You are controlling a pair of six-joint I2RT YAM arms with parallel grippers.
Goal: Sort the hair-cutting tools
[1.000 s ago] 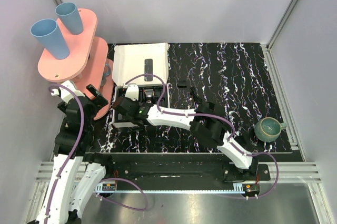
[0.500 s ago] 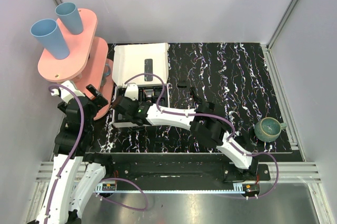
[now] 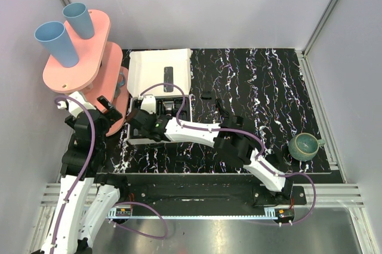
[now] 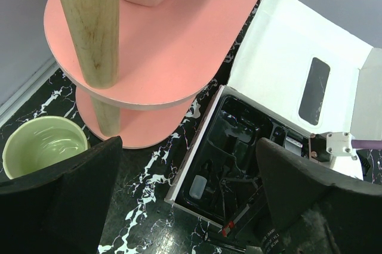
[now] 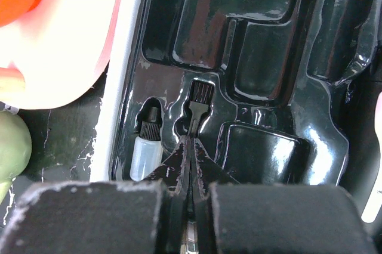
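My right gripper (image 5: 191, 142) is shut on the thin handle of a small black brush (image 5: 200, 96). The brush's bristle head points away from me into a recess of the black moulded tray (image 5: 268, 45). A small clear bottle with a black cap (image 5: 145, 146) lies in the slot just left of the brush. From above, the right gripper (image 3: 142, 124) is low over the tray (image 3: 179, 110) in the white box. Small black pieces lie on the marbled table right of the box. My left gripper (image 4: 191, 206) hangs open left of the box, beside the pink shelf, holding nothing.
The white box lid (image 3: 158, 66) lies open behind the tray. A three-tier pink shelf (image 3: 77, 57) with blue cups (image 3: 57, 42) stands at the left, and a pale green cup (image 4: 42, 146) sits by its wooden post (image 4: 89, 27). A dark teal bowl (image 3: 304, 145) sits far right.
The right wrist has shifted very slightly over the tray, with its fingers staying closed on the brush handle. The left arm has not moved.
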